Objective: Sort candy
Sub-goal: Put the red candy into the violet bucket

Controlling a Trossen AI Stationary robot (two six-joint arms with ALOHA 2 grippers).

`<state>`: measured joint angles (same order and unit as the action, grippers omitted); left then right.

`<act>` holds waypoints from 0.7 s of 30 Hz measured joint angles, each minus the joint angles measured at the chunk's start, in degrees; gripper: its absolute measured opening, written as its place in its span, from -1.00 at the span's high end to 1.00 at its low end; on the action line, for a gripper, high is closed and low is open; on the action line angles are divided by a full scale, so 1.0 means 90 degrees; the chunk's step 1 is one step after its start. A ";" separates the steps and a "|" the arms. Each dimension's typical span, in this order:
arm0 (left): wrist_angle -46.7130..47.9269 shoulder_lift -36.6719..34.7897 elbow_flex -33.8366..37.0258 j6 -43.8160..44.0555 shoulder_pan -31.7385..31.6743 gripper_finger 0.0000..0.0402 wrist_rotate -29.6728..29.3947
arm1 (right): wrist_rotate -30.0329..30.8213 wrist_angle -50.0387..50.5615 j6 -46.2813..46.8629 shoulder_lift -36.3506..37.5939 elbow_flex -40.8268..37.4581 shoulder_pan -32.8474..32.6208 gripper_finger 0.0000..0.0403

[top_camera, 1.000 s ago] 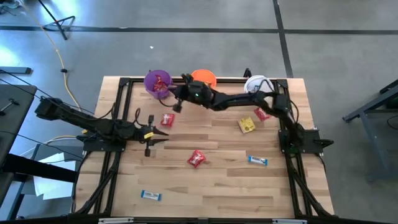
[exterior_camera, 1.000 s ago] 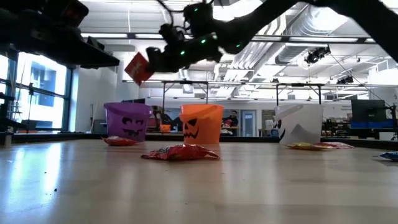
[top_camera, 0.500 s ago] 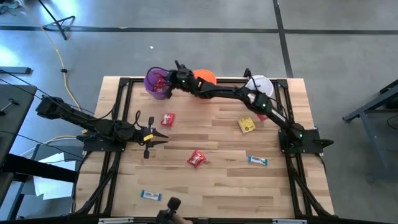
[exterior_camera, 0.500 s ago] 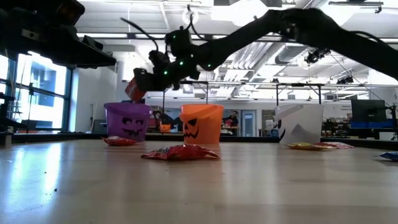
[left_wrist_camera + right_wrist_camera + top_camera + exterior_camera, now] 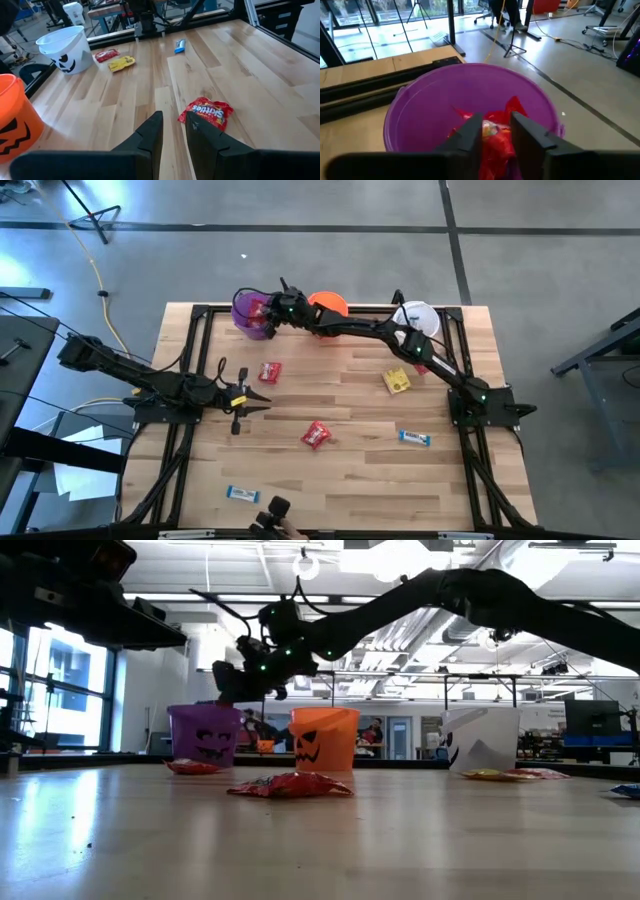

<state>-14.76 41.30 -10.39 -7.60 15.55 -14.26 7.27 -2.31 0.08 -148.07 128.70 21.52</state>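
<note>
My right gripper (image 5: 272,308) hangs over the purple bucket (image 5: 250,312) at the table's far edge, fingers open (image 5: 496,119). Nothing is between them. Red packets (image 5: 492,132) lie inside the bucket below. On the table lie two red packets (image 5: 269,371) (image 5: 316,434), a yellow packet (image 5: 396,381) and two blue-and-white bars (image 5: 414,438) (image 5: 242,495). Another red packet (image 5: 421,365) shows beside the right arm. My left gripper (image 5: 262,400) waits at the table's left, level, with a narrow empty gap between its fingers (image 5: 174,117).
An orange bucket (image 5: 328,304) stands right of the purple one and a white bucket (image 5: 415,316) at the far right. The right arm stretches above both. A black frame (image 5: 190,360) runs round the tabletop. Bare wood lies in the near middle.
My right gripper has gone toward the far left corner, from beside the orange bucket to over the purple bucket, sinking and rolling a little. The red packet it carried showed at its fingers until half a second ago and no longer shows there.
</note>
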 joint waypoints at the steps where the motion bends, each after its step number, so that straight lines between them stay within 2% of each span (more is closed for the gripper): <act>1: 0.0000 0.0000 0.0000 0.0000 0.0000 0.66 0.0000 | 0.0000 0.0049 0.0000 0.0011 0.0002 -0.0015 0.49; 4: 0.0001 0.0000 0.0000 0.0000 0.0000 0.66 0.0000 | -0.0002 0.0704 -0.0251 0.0042 0.0290 -0.0062 0.27; 7: 0.0010 0.0000 0.0000 -0.0005 0.0000 0.66 0.0000 | 0.0216 0.1398 -0.0523 0.0101 0.0713 -0.0164 0.25; 9: 0.0012 0.0000 0.0000 -0.0008 0.0000 0.66 0.0000 | 0.0469 0.1368 -0.0853 0.0367 0.0489 -0.0247 0.40; 12: 0.0019 0.0000 0.0000 -0.0012 0.0000 0.66 -0.0002 | 0.0687 0.1609 -0.1120 0.0682 0.0273 -0.0326 0.82; 13: 0.0016 0.0000 0.0000 -0.0019 -0.0001 0.66 -0.0002 | 0.0694 0.1612 -0.1173 0.0785 0.0186 -0.0342 0.90; 17: 0.0014 0.0000 0.0000 -0.0061 0.0000 0.66 -0.0002 | 0.0809 0.1382 -0.1092 0.1269 -0.0641 -0.0399 0.96; 21: 0.0010 0.0000 0.0000 -0.0124 0.0000 0.66 0.0000 | 0.0864 0.0162 -0.1001 0.1995 -0.2463 -0.0599 0.99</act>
<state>-14.68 41.30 -10.39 -8.71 15.55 -14.26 15.05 -0.85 -8.93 -130.11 106.54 16.13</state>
